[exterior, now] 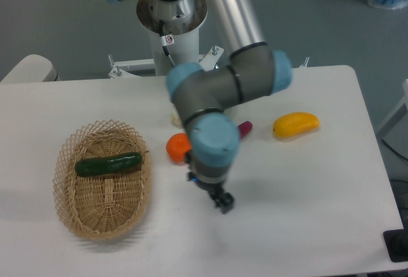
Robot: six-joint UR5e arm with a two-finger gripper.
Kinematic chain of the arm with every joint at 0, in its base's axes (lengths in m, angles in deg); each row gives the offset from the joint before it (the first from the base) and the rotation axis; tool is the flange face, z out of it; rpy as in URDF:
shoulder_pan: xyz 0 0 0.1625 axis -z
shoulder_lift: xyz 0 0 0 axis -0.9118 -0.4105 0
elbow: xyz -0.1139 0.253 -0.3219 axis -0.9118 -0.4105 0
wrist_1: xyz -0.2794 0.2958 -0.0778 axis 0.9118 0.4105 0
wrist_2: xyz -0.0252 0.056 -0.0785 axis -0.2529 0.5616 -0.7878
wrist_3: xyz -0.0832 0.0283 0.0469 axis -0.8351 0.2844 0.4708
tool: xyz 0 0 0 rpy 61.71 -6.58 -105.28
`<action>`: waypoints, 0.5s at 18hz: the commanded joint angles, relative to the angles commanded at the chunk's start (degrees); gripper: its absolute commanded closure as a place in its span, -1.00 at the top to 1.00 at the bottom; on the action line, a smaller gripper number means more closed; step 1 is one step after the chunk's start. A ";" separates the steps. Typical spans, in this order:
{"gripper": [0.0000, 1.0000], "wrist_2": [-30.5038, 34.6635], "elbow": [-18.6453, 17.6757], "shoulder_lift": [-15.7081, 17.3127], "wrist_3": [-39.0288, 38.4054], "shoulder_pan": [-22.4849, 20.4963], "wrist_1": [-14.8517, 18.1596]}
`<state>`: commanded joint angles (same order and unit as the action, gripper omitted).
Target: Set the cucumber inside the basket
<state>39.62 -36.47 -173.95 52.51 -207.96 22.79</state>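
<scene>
Lying across the upper half of the basket, the cucumber is seen resting inside, its length running nearly from the left wall to the right wall, slightly tilted with the right end higher.

Basket: oval, tan wicker, looped open rim; placed near the left edge of the table, closer to the front-left corner than to the back.

Gripper: suspended over the middle of the table, well apart from the basket, pointing downward; nothing is seen held. The fingers are small and dark from this view, and whether they are spread or pressed together cannot be told.

Orange fruit: round, partly covered by the arm's wrist, just right of the basket.

Eggplant: purple, only its right tip visible behind the arm.

Bok choy: only a pale stub of stem visible at the arm's left side.

Yellow fruit: elongated, lying toward the right edge of the table, apart from the other items.
</scene>
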 joint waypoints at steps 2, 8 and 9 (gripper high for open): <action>1.00 0.00 2.28 -1.58 3.70 -2.20 0.09; 1.00 1.49 8.88 -5.63 6.97 -5.11 0.62; 1.00 1.58 9.06 -5.98 7.14 -5.37 0.53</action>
<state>41.20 -27.41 -179.93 59.65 -213.33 23.32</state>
